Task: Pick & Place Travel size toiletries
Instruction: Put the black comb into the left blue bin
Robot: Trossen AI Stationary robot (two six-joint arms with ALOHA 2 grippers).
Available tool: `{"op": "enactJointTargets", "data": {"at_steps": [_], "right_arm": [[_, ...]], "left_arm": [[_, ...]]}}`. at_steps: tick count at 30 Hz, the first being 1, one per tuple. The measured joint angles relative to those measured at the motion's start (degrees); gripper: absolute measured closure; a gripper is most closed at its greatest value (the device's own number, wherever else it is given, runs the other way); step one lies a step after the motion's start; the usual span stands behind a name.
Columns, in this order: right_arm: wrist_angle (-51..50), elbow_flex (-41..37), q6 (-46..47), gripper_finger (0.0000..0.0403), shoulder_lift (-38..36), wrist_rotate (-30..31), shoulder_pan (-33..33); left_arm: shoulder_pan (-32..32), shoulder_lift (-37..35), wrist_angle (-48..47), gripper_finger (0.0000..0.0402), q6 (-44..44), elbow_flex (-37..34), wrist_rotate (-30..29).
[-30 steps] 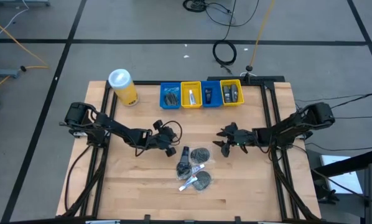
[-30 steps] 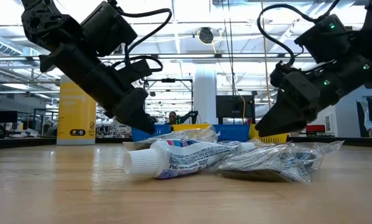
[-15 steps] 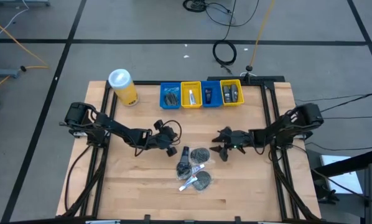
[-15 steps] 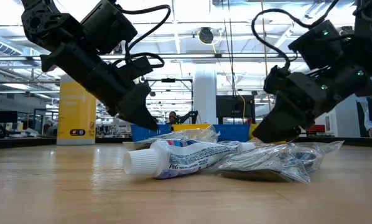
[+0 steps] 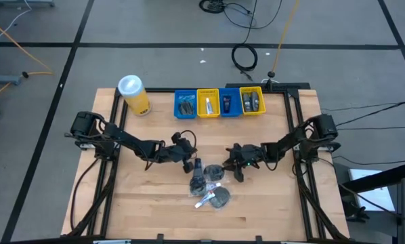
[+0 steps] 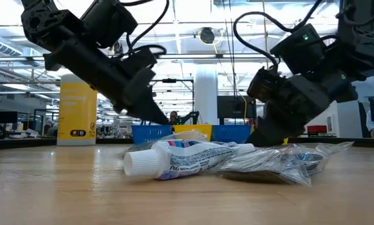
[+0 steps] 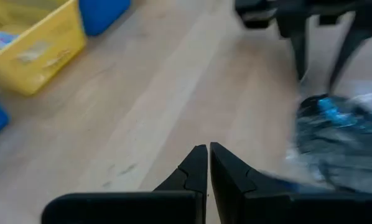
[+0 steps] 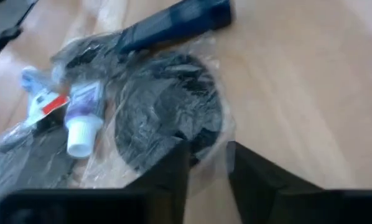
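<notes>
Currently: bagged dark disc (image 8: pixel 167 118) at table centre, beside toothpaste tube (image 8: pixel 80 121) and blue tube (image 8: pixel 173 22). Right gripper (image 8: pixel 208 158) narrowly parted, straddling disc's edge; lower yours squarely, pinch plastic only. Left gripper (image 7: pixel 208 163) closed, empty, moving nearby.

On the white toothpaste tube (image 6: pixel 187 159) lying on the table (image 6: pixel 62 187) in the low view, "P&G" legible near the cap; remaining print on the tube too small to make out. On the yellow canister (image 6: pixel 76 117), white lettering too faint to read, plus 2 small round black marks near its base, undecipherable. Nothing legible on the bagged dark disc (image 8: pixel 167 118), the blue bins (image 5: pixel 185 104) or the yellow bins (image 5: pixel 252 101).
</notes>
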Motion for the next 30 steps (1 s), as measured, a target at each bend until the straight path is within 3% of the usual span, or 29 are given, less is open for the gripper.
{"op": "enactJointTargets", "data": {"at_steps": [4,7,11,17,24,30], "right_arm": [[-0.51,-0.04,-3.54,0.0391,-1.69,1.54,-0.07],[-1.81,-0.09,-4.88,0.0392,-4.50,6.84,1.11],[-4.71,-0.11,-9.81,0.0400,-9.35,16.56,4.63],[-4.76,-0.04,-17.66,0.0402,-14.45,29.84,11.11],[-2.52,-0.05,-21.39,0.0402,-15.17,31.48,12.68],[-1.21,-0.07,-22.09,0.0402,-15.15,31.57,12.68]], "left_arm": [[0.01,0.00,5.94,0.0380,5.76,0.02,6.86],[-0.21,0.00,10.15,0.0380,9.50,0.02,11.00],[-0.12,0.00,14.80,0.0366,12.31,0.03,11.78],[2.04,0.00,17.40,0.0258,13.82,0.26,15.56],[3.40,5.34,17.94,0.0118,11.94,6.04,23.35],[3.40,14.86,14.59,0.0077,8.22,14.05,30.55]]}}
